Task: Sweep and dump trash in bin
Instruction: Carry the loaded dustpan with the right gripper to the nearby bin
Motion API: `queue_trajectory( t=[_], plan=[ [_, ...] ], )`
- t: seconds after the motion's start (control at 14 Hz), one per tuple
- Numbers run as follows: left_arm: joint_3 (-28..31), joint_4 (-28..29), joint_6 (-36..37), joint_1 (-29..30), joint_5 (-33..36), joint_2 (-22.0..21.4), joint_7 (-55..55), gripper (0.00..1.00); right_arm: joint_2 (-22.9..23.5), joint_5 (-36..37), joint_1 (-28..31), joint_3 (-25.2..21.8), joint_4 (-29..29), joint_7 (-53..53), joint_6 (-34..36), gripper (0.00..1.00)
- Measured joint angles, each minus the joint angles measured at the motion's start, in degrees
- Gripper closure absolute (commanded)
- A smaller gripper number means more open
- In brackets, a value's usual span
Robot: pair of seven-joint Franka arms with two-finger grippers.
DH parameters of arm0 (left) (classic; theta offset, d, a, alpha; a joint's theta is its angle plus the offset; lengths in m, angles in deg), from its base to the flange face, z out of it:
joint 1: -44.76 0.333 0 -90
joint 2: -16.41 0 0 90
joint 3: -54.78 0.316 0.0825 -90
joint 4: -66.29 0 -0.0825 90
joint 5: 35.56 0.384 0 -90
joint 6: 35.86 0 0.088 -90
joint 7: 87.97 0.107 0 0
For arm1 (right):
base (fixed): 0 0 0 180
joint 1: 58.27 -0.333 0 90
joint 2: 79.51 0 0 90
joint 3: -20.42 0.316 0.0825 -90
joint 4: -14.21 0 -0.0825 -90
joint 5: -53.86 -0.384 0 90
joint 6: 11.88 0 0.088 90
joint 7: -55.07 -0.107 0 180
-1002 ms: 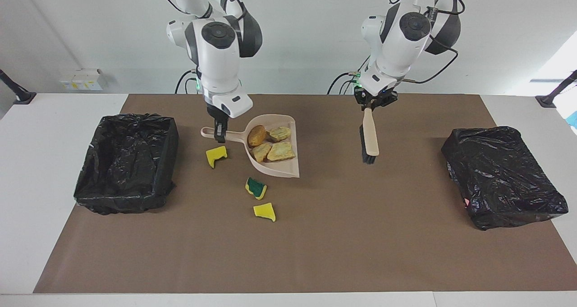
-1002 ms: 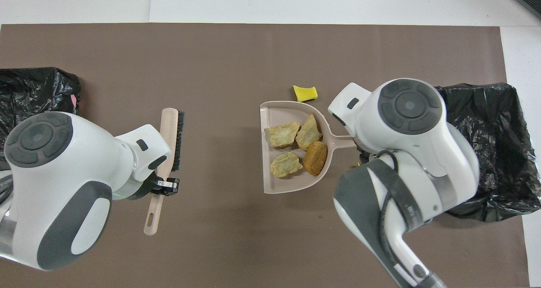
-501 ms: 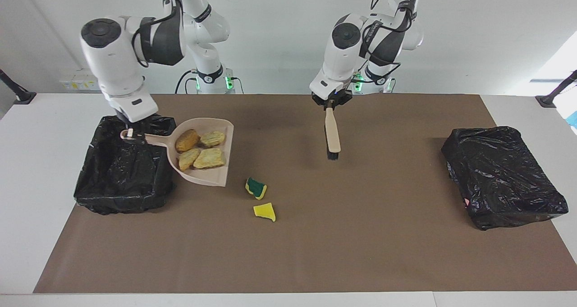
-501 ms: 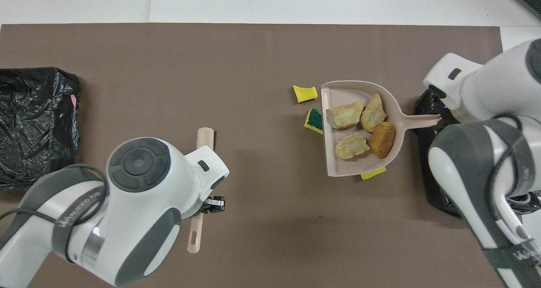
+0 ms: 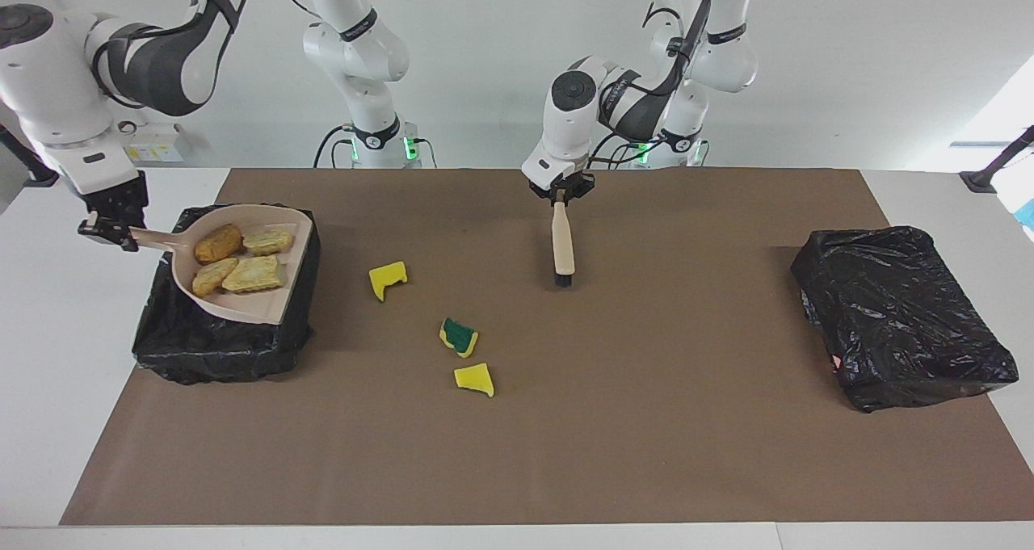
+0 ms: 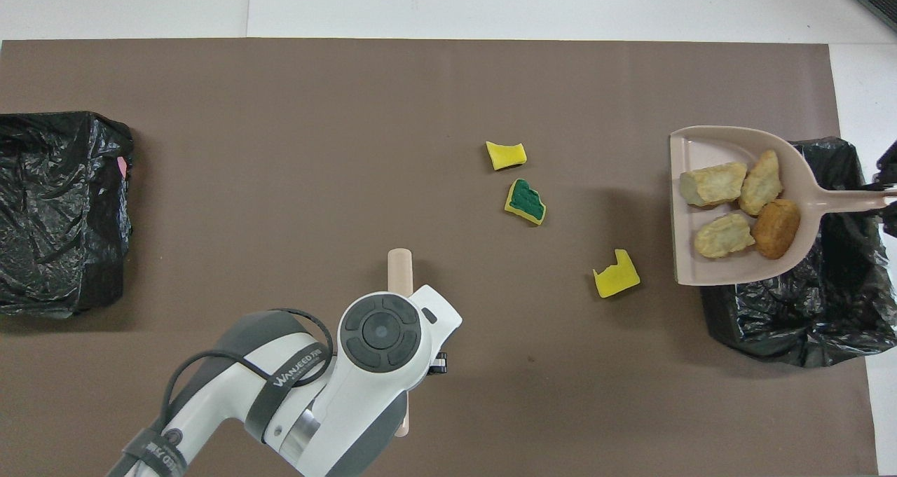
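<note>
The right gripper (image 5: 109, 231) gripped the dustpan (image 5: 242, 263) handle, holding four bread chunks (image 5: 238, 261) over the open bin (image 5: 222, 340). Three sponges (image 5: 457, 336) lay on the mat (image 5: 565, 421), at the bin's three o'clock in the facing view. The left gripper (image 5: 559, 197) clasped the brush (image 5: 562, 247).

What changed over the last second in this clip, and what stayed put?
The right end effector carried the beige plastic dustpan, holding four tan bread-like chunks, from mid-table to over the open black-lined bin. The left end effector moved the beige hand brush toward the right arm's end. Both grips stayed shut; three yellow sponge pieces stayed on the mat.
</note>
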Motion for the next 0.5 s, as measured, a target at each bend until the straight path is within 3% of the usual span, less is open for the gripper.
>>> queue_trajectory(
  t=[0.21, 0.43, 0.5],
  plan=[
    [0.0, 1.3, -0.8, -0.7, -0.1, -0.1, 0.0, 1.00, 0.1, 9.0, 1.1, 0.1, 0.2, 0.7, -3.0, 1.00],
    [0.0, 2.7, -1.1, -0.8, -0.1, -0.2, 0.0, 0.96, -0.4, 21.6, 0.1, 0.6, 2.3, -7.3, -3.3, 1.00],
    [0.0, 2.8, -1.2, -0.8, -0.1, -0.3, 0.0, 0.58, -0.8, 25.3, -0.7, 0.7, 3.5, -10.6, -3.3, 1.00]
  ],
)
